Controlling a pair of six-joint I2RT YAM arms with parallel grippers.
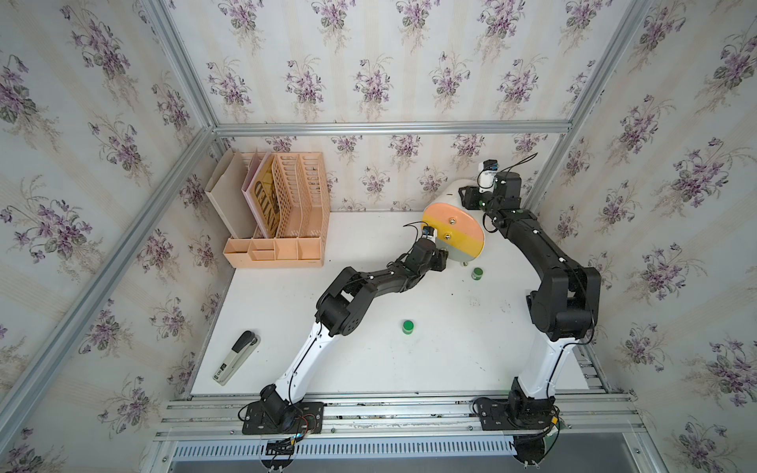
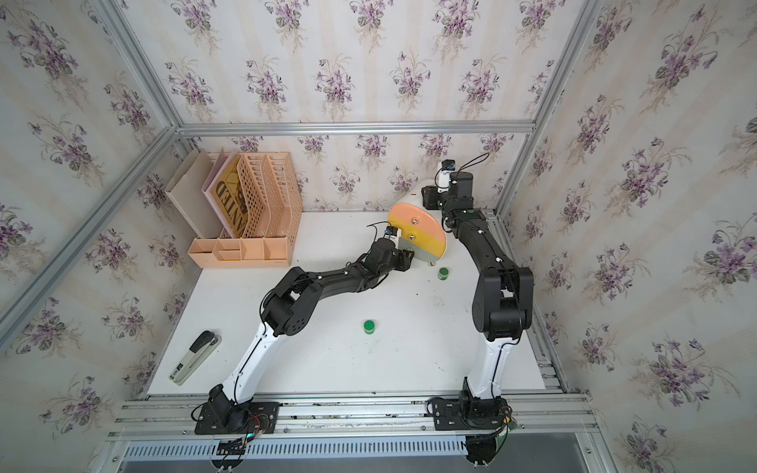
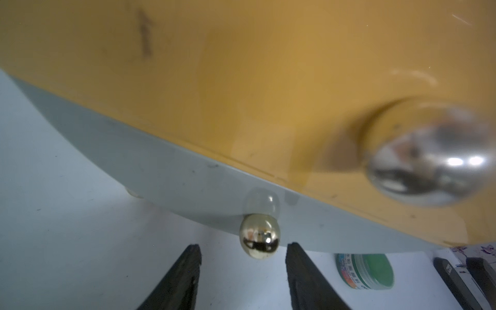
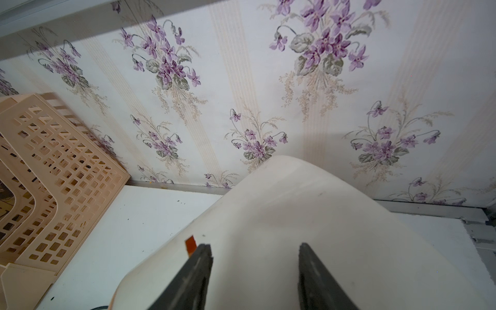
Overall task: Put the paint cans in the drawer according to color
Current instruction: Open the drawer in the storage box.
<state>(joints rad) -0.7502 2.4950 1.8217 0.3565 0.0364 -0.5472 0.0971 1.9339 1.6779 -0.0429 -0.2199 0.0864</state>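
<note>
L jaws part-open astride grey drawer [image 3: 188,193] knob [image 3: 259,236], no grip. R jaws apart, empty, bracing drum [image 4: 281,214]. Centre, close, pull straight. Green can [image 1: 477,273] by drum, 2nd can [image 1: 408,326] mid-table [image 1: 450,360].

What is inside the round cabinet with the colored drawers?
Nothing inside shows. The drawer looks shut on its peach, yellow and grey fronts, so whatever it holds is covered. Two green paint cans sit outside on the table.
</note>
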